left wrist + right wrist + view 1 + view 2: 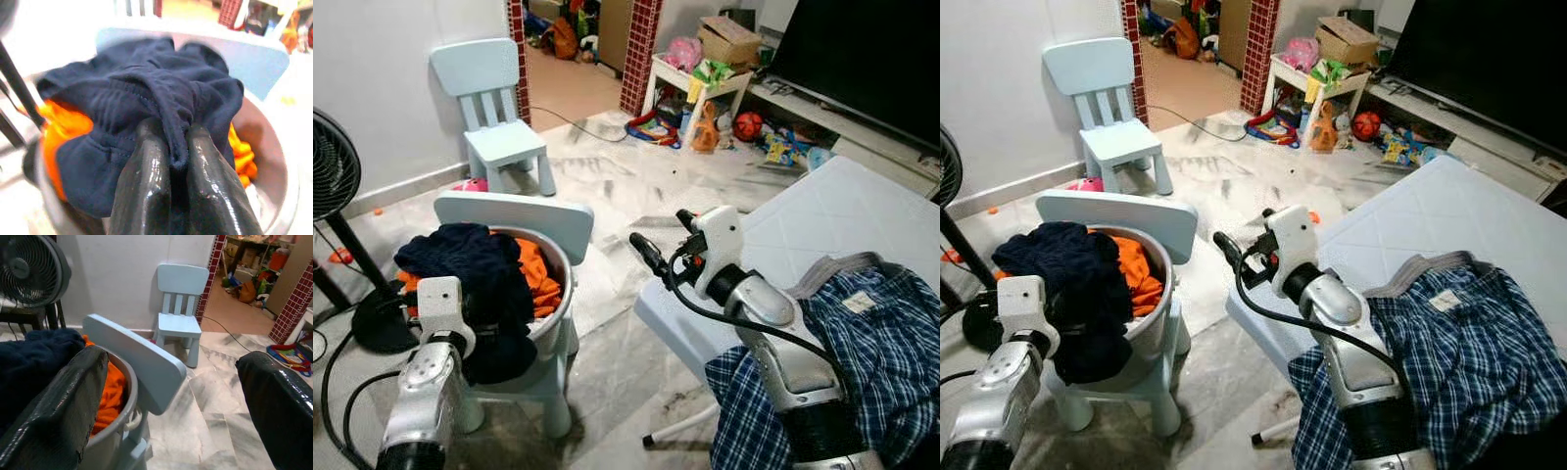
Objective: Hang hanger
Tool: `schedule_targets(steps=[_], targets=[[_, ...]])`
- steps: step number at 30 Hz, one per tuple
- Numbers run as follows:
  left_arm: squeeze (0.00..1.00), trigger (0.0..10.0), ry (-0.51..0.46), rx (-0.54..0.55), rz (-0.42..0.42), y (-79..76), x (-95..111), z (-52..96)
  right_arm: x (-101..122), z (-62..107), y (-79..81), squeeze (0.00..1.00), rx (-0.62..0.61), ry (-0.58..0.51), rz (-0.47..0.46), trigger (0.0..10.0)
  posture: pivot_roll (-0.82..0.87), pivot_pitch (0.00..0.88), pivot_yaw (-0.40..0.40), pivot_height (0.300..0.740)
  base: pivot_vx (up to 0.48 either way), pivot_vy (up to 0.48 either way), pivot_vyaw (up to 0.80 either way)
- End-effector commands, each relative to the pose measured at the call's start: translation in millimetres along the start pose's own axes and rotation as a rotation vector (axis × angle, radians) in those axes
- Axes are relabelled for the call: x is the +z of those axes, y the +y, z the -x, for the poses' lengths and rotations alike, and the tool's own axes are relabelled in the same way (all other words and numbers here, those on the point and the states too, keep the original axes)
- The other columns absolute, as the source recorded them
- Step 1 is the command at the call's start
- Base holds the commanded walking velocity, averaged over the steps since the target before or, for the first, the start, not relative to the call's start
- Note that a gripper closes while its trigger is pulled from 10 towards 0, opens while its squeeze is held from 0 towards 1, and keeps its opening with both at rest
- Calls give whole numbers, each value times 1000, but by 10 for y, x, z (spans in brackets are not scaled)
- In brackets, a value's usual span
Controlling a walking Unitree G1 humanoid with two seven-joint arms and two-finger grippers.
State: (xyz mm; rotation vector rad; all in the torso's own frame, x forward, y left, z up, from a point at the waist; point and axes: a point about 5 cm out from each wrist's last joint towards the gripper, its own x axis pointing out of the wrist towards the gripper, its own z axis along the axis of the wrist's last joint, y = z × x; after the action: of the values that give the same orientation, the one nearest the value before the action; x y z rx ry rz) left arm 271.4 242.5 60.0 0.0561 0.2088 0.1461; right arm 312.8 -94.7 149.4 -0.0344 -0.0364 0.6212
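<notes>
- A room with a marble floor is seen from the robot's head, with a white table at the right and a pale blue child's chair (514,230) at the left.
- A grey basin (553,318) stands on the chair seat; it is heaped with a dark navy garment (475,269) over an orange garment (540,279).
- The left gripper (178,161) is closed at the basin, and a fold of the navy garment is pinched between its two fingers, as the left wrist view shows.
- The right gripper (668,240) is held in the air between the basin and the table, with its fingers spread wide and nothing between them.
- A pair of blue checked shorts (1459,352) lies on the table and drapes over the right arm.
- No hanger can be made out in any view, so its place cannot be told.
- The navy garment is judged soft, limp and light; it will sag and slip when lifted, so a thick seam or the collar is the better place to take hold.
- A second blue chair (494,103) stands by the wall, and a fan (331,181) stands at the far left.
</notes>
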Motion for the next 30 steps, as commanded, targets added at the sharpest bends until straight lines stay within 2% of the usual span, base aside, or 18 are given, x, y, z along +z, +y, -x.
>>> schedule_targets(steps=[1,3,4,6,8,12,13,15,16,19,20,21,22,28,29,30], targets=[[0,0,-66,-11,-45,-47,120,35,16,-25,-15,0,-5,-9,13,10000,10,0,-100,740,0,0,0],[0,0,-101,-35,-92,-80,169,107,3,-45,-2,0,0,-9,11,10000,34,0,-101,740,0,0,0],[0,0,-109,-85,-118,-142,195,192,-13,-70,-1,0,3,-10,11,10000,41,0,-100,740,0,0,0],[0,0,-108,-100,-124,-161,197,214,-17,-76,-3,0,3,-11,12,10000,41,0,-100,740,0,0,0],[0,0,-83,-176,-179,-251,193,330,-32,-100,-22,0,3,-9,12,10000,57,0,-95,740,0,0,0],[0,0,-37,-226,-210,-318,143,399,-45,-109,-36,0,1,-6,13,10000,66,0,-90,740,0,0,0],[0,8039,20,-243,-206,-350,57,436,-66,-116,-41,0,-2,-5,13,10000,69,0,-86,740,0,0,0],[0,8039,33,-240,-198,-353,32,446,-76,-119,-40,0,-3,-5,14,10000,68,0,-86,740,0,0,0],[0,10000,41,-233,-188,-349,16,442,-85,-118,-38,0,-4,-5,14,10000,65,0,-84,740,0,0,0],[0,9451,45,-223,-182,-345,41,426,-107,-113,-34,0,-1,-3,18,10000,59,0,-83,740,0,0,0],[0,7922,33,-240,-174,-373,88,423,-119,-106,-38,0,0,0,20,10000,56,0,-81,740,0,0,0],[0,7922,22,-262,-164,-408,143,427,-134,-99,-44,0,2,2,22,10000,56,0,-81,740,0,0,0],[0,10000,23,-292,-167,-447,158,433,-156,-90,-49,0,1,9,22,10000,57,0,-80,740,0,0,0],[0,10000,71,-333,-190,-499,91,452,-223,-77,-50,0,-3,27,21,10000,53,0,-76,740,0,0,0],[890,10000,96,-338,-189,-498,40,466,-243,-65,-43,0,-2,31,23,10000,49,0,-75,740,0,0,0],[1000,10000,121,-338,-200,-489,-6,477,-264,-48,-38,0,-3,37,25,10000,49,0,-75,740,0,0,0]])
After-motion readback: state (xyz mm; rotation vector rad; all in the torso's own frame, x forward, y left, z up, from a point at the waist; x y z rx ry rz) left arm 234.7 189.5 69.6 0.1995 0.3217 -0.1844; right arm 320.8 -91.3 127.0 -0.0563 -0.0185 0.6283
